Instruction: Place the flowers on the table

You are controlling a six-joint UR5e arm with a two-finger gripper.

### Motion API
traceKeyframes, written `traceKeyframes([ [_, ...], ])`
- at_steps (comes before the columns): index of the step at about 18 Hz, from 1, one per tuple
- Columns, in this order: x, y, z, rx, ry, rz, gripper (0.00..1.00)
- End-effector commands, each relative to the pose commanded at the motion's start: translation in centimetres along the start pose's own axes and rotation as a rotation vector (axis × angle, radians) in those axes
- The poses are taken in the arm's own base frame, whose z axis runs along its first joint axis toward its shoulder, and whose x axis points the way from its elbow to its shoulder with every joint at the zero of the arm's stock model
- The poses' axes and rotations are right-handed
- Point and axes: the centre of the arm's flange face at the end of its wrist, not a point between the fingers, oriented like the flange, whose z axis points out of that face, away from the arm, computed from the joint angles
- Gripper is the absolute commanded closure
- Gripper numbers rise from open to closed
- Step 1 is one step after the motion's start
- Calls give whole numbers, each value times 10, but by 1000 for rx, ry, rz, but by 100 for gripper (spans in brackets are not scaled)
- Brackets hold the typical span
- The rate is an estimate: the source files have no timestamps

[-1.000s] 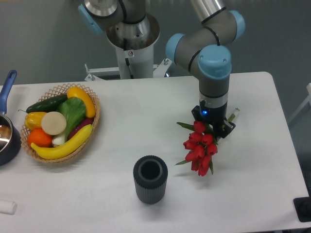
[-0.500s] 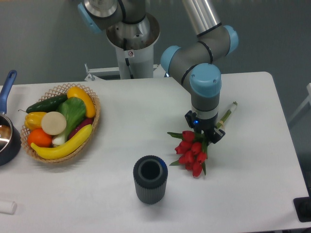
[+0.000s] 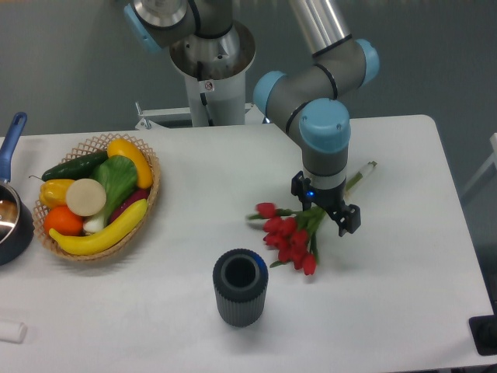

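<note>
The flowers point(image 3: 286, 235), a bunch of red tulip buds with green leaves, lie on the white table point(image 3: 404, 256) right of centre. The buds point toward the front left. The pale tied stems point(image 3: 362, 172) run out to the back right, under the wrist. My gripper point(image 3: 324, 205) points straight down over the stems just behind the buds. Its jaws stand apart on either side of the stems, so it is open. The part of the stems under the gripper is hidden.
A dark ribbed cylindrical vase point(image 3: 241, 287) stands upright just front-left of the buds. A wicker basket point(image 3: 151, 198) of fruit and vegetables sits at the left, with a blue pan point(image 3: 9, 217) beyond it at the table's left edge.
The gripper moved left and down with the flowers. The bunch went from hanging in the grip to lying flat on the table, and the jaws have spread apart.
</note>
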Motion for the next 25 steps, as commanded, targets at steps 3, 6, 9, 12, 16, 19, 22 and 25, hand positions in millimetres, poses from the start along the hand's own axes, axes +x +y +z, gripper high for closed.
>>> traceKeyframes([
  [3, -9, 4, -38, -1, 6, -4, 0],
  [6, -28, 8, -78, -16, 82, 10, 0],
  [9, -51, 25, -116, -15, 131, 11, 0],
  [12, -66, 57, -144, 34, 157, -5, 0],
  [16, -70, 100, -164, 35, 171, 101, 0],
  [19, -70, 124, -187, 33, 128, 108, 0],
  [22, -66, 147, -198, 48, 107, 137, 0],
  [25, -62, 171, -206, 68, 98, 142, 0],
])
